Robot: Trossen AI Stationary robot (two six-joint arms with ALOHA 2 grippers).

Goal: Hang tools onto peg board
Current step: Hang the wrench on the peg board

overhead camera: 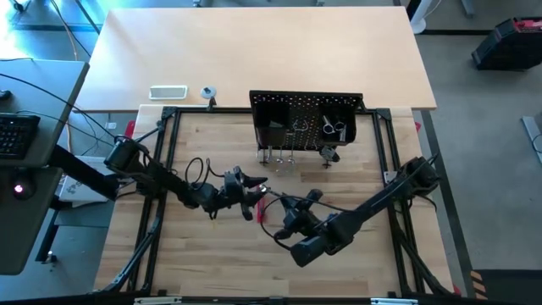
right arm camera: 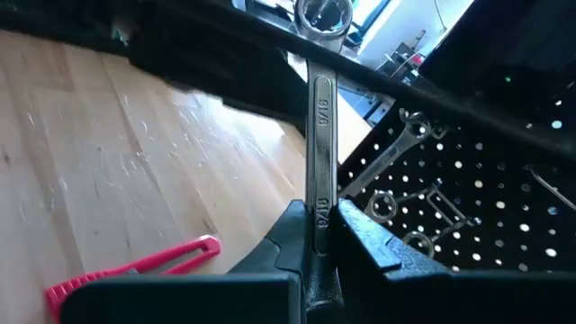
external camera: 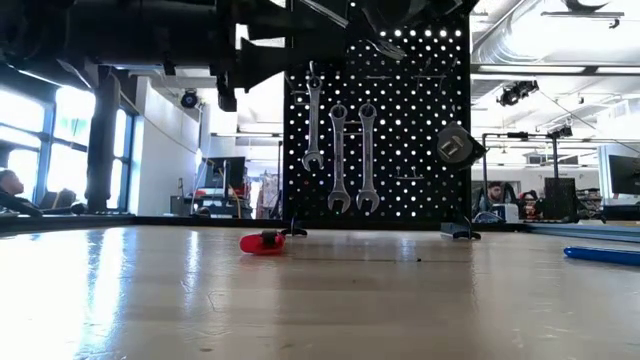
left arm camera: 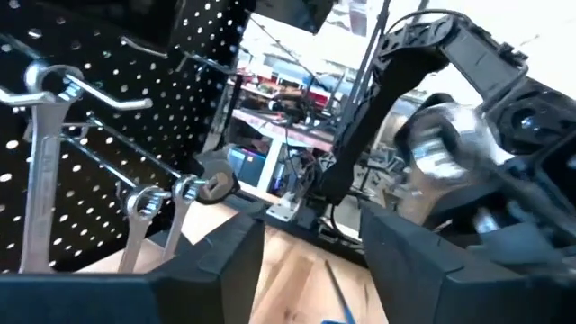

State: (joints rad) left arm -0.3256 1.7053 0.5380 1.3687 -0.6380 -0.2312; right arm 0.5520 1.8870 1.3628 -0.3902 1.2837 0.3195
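**Bench state: one wrench in hand, three on the board**

Surface: light wood-plank desk (overhead camera: 254, 263), bare over most of its area, edged by a black tubular frame (overhead camera: 165, 169). Beyond it lies a paler tabletop carrying a white rectangular tray (overhead camera: 168, 92). A keyboard (overhead camera: 17, 135) sits off to the far left.

Room: low view looks into an open lab with big windows on the left, ceiling ducts, monitors on the right, and people seated at a distance.

Peg board (external camera: 375, 120): black perforated panel standing upright on short legs at the far middle of the desk. Three slim silver wrenches (external camera: 339, 155) hang side by side on its hooks, heads down. A round dark item (external camera: 455, 146) hangs to their right; I cannot identify it.

Loose tools: red-handled tool (external camera: 262, 242) lies flat on the desk in front of the board, near both arms. A blue item (external camera: 600, 255) lies at the right edge in the low view.

Right gripper (right arm camera: 317, 236): mid-desk, fingers clamped tight on the shank of a silver wrench (right arm camera: 320, 117), ring end pointing away from the wrist.

Left gripper (left arm camera: 310, 256): mid-desk, just left of the right one, facing toward it; fingers parted with nothing between them.
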